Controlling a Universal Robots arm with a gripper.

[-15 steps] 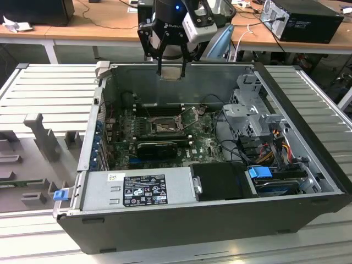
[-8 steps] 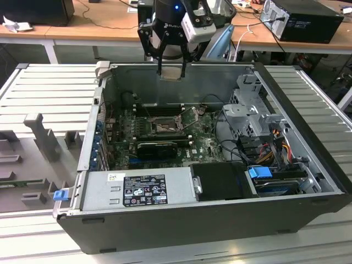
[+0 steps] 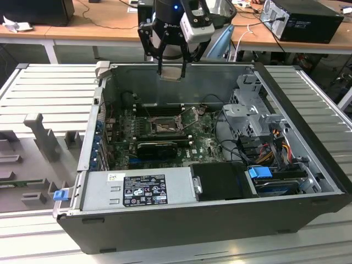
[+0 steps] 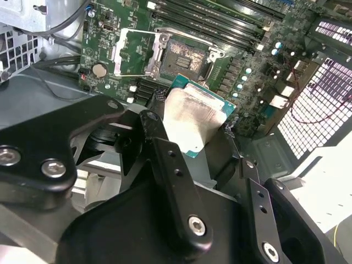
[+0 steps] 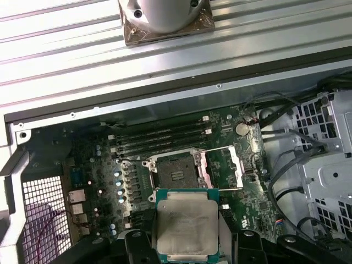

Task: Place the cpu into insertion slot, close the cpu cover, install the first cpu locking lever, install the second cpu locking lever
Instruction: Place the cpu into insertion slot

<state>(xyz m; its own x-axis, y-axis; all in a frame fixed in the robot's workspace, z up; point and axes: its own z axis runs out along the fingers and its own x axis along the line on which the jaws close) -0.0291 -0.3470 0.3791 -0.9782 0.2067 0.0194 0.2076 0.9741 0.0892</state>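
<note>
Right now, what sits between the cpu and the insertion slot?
Nothing: in the first wrist view the stretch from the cpu to the insertion slot is bare; the cpu cover stands open.

There is 1 cpu [image 5: 187, 225], 1 insertion slot [image 5: 175, 173], 1 cpu cover [image 5: 203, 168], 1 gripper [image 3: 171, 69], 1 green motherboard [image 5: 256, 190], 1 round battery [image 5: 241, 128], 1 big case [image 3: 181, 220] and 2 blue clips [image 3: 59, 193] [image 3: 260, 172], at 8 o'clock and 4 o'clock of the case in the exterior view.

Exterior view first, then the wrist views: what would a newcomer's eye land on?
The gripper holds the cpu above the open computer case in the exterior view. In the first wrist view, the empty insertion slot lies on the motherboard, the cpu cover swung open beside it.
</note>
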